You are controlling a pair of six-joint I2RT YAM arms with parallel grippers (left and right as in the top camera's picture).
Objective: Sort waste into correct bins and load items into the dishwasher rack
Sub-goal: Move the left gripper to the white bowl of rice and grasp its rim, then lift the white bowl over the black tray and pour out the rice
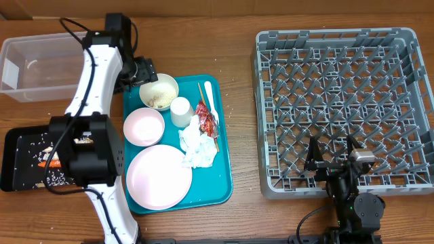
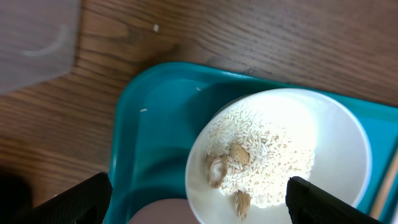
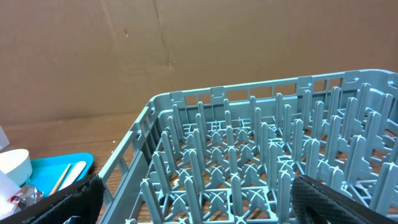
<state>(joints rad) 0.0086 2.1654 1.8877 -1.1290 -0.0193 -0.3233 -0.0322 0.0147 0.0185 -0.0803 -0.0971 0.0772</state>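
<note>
Hovering over the rice bowl (image 1: 159,91), the left arm's (image 1: 95,74) jaws stand apart; the right arm's (image 1: 352,200) gape by the rack (image 1: 339,102).

Worktop (image 1: 237,27): brown wood, visible grain, matte.
Backdrop (image 3: 186,50): plain brown cardboard, upright behind the worktop, faint creases.
Light: even, soft.

Even, bright light falls from above onto the brown wooden surface (image 1: 241,41), leaving only faint, soft shadows. The pale pink round plate (image 1: 159,177) looks slightly washed out. The left wrist view is fairly sharp at the rice; the round white bowl of rice (image 2: 311,143) between the left claw (image 2: 199,202) fingers glares. Ahead of the right claw (image 3: 199,205), the large grey plastic lattice rack (image 3: 249,143) is fairly sharp, while that claw's dark fingers are defocused.
</note>
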